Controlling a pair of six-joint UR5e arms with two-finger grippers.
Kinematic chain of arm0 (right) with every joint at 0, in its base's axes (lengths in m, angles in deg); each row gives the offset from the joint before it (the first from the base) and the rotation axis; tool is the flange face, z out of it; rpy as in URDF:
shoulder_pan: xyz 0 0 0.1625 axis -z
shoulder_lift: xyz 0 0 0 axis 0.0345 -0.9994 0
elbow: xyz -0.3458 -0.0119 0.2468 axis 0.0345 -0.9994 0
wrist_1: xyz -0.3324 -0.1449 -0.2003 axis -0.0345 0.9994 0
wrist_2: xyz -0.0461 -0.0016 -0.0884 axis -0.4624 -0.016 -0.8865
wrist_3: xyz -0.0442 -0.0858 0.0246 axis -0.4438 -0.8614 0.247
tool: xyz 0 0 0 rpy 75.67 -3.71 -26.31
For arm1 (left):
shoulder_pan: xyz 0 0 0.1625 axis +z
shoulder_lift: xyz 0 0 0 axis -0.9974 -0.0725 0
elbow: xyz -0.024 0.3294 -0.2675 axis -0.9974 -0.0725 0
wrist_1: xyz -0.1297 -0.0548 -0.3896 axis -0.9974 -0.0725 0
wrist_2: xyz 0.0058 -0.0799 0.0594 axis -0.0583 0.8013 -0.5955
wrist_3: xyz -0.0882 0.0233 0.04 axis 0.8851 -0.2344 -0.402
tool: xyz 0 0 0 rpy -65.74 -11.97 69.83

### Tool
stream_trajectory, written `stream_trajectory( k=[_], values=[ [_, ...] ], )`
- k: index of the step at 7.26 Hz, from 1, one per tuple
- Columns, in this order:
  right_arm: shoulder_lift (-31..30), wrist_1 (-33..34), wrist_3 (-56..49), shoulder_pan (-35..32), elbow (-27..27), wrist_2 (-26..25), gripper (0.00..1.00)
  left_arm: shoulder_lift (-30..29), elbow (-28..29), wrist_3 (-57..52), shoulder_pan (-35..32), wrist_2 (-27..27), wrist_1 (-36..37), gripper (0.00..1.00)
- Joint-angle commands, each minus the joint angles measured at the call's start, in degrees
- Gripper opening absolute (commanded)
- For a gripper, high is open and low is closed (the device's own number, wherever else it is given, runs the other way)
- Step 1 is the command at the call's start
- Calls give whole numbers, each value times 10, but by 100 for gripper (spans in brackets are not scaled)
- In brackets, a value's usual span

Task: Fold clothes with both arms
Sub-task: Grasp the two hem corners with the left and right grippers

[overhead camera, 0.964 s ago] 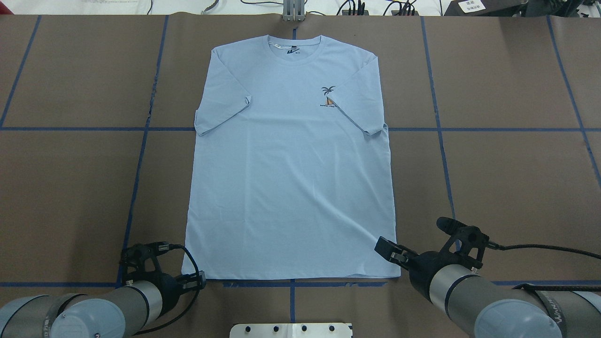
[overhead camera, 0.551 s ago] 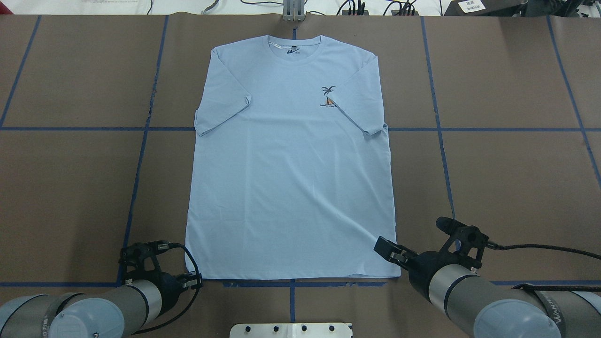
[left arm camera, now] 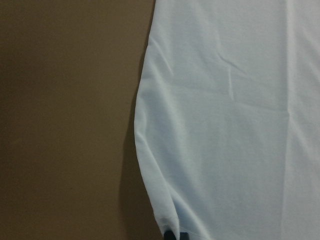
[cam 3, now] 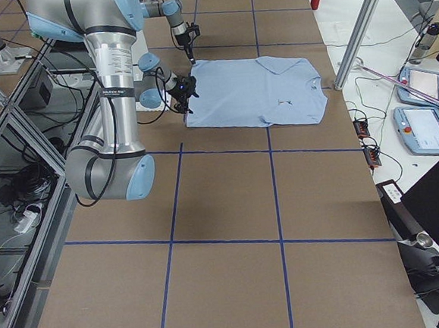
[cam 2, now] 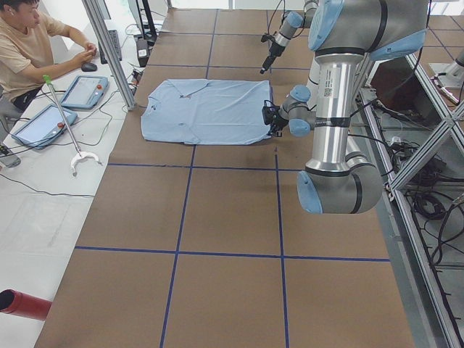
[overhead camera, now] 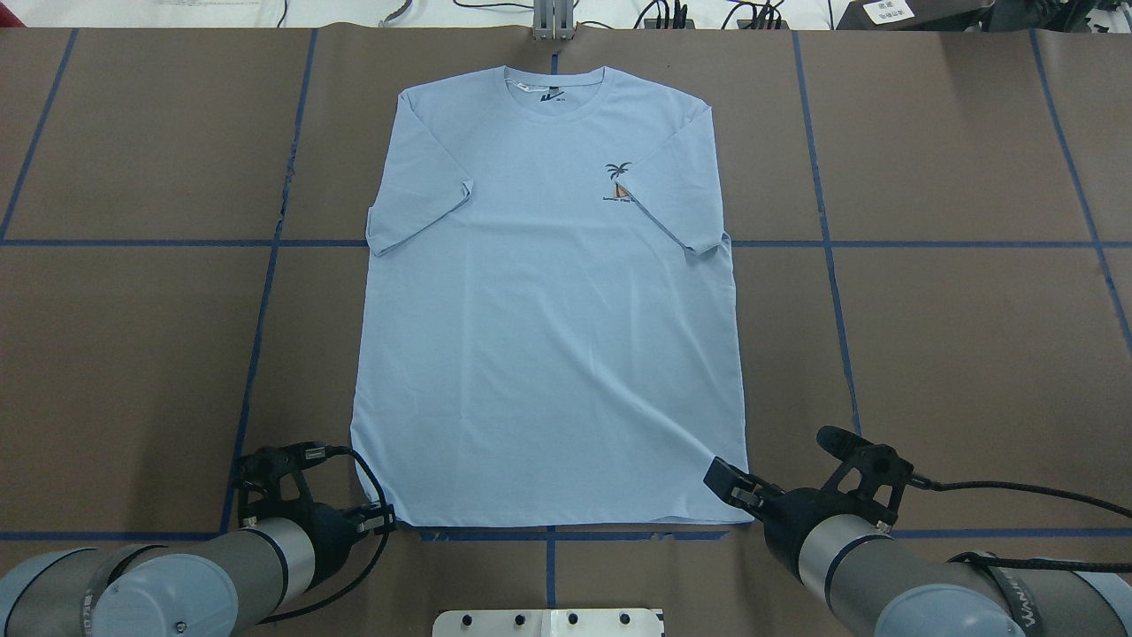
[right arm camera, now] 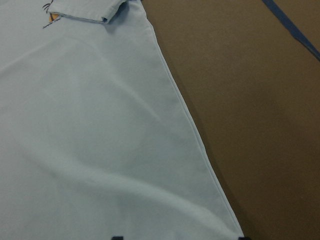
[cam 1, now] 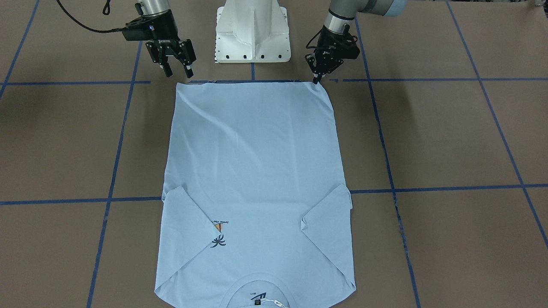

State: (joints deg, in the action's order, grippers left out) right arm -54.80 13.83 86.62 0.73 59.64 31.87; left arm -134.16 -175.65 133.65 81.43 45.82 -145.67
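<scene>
The light blue T-shirt (overhead camera: 548,336) lies flat on the brown table, collar far from me, both sleeves folded inward. Its palm tree print (overhead camera: 619,181) and dark neck label (overhead camera: 550,95) face up. My left gripper (overhead camera: 382,518) is at the near left hem corner, shut on it; the front-facing view (cam 1: 317,79) and the left wrist view (left arm camera: 172,235) show the fingers pinched together there. My right gripper (overhead camera: 734,482) is open just above the near right hem corner; it also shows in the front-facing view (cam 1: 176,72). In the right wrist view the shirt (right arm camera: 90,125) lies under the spread fingertips.
The white pedestal base (cam 1: 252,30) stands between the arms, just behind the hem. Blue tape lines (overhead camera: 822,243) cross the brown table cover. An operator (cam 2: 29,43) sits past the far end of the table with tablets (cam 2: 83,90). Cables run along the far edge (overhead camera: 663,13).
My left gripper has moved right onto the hem corner, and that corner has drawn inward into a curve. My right gripper has shifted slightly back toward me.
</scene>
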Motion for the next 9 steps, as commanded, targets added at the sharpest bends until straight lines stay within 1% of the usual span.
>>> stream_trajectory(
  k=[1, 2, 5, 9],
  values=[
    [15, 65, 66, 16, -16, -5, 59, -13, -11, 2, -1, 1, 0, 0],
    [19, 83, 67, 20, -17, -6, 59, -16, -11, 3, -1, 1, 0, 0],
    [19, 84, 76, 36, -42, -16, 61, -16, -11, 3, -1, 2, -1, 0],
    [23, 84, 76, 40, -53, -21, 59, -16, -12, 3, -2, 2, -1, 0]
  ],
)
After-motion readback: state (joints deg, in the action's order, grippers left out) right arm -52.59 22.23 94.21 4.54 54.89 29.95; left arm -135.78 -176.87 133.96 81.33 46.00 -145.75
